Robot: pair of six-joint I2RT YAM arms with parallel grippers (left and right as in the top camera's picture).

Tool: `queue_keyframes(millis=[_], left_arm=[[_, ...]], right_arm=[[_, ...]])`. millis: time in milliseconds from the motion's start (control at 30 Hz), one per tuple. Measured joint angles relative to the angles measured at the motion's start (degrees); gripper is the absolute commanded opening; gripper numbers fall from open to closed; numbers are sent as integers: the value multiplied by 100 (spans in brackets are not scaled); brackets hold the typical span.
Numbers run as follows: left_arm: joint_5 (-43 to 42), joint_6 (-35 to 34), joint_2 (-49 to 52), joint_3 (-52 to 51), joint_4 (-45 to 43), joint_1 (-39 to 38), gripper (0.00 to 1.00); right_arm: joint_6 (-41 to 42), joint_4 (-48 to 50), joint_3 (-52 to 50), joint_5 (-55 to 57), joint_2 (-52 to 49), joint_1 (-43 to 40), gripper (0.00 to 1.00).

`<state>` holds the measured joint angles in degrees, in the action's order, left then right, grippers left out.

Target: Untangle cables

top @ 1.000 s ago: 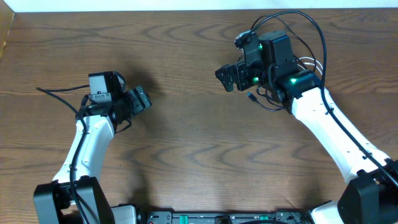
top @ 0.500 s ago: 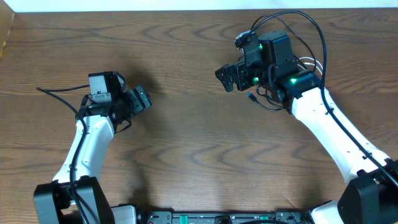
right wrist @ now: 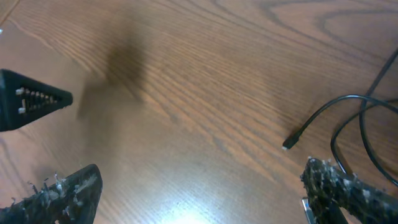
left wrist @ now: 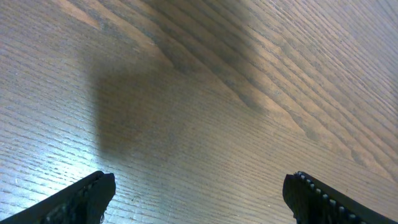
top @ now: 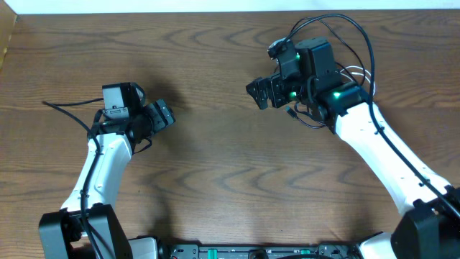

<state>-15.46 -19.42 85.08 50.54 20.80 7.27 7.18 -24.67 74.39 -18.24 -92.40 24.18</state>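
— Two cables, one black [right wrist: 323, 109] and one white [top: 357, 73], lie bunched beneath my right arm, far right of the table [top: 215, 43].
— Your claws?
— Both gape, empty: right claw [top: 257, 91] beside the heap, left claw [top: 162, 114] well apart. Approach step, I judge; next, pinch the black plug end [right wrist: 289, 144].

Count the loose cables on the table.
2: the black cable, plug end showing, lies beside the right arm; the white cable peeks out behind it. Parts of both are hidden.

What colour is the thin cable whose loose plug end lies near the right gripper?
The cable is black, clearest in the right wrist view.
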Motion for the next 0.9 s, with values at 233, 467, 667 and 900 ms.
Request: queue_keyframes(millis=[233, 467, 667, 900], left_arm=[[0, 0, 0, 0, 2, 0, 91], [0, 0, 0, 0, 2, 0, 91], [2, 0, 0, 0, 0, 0, 91], [35, 0, 0, 0, 0, 0, 91]], right_arm=[[0, -522, -4, 2, 881, 17, 99], [2, -599, -4, -2, 1600, 17, 99], [0, -916, -4, 0, 1576, 17, 99], [0, -2234, -22, 7, 1250, 17, 99]])
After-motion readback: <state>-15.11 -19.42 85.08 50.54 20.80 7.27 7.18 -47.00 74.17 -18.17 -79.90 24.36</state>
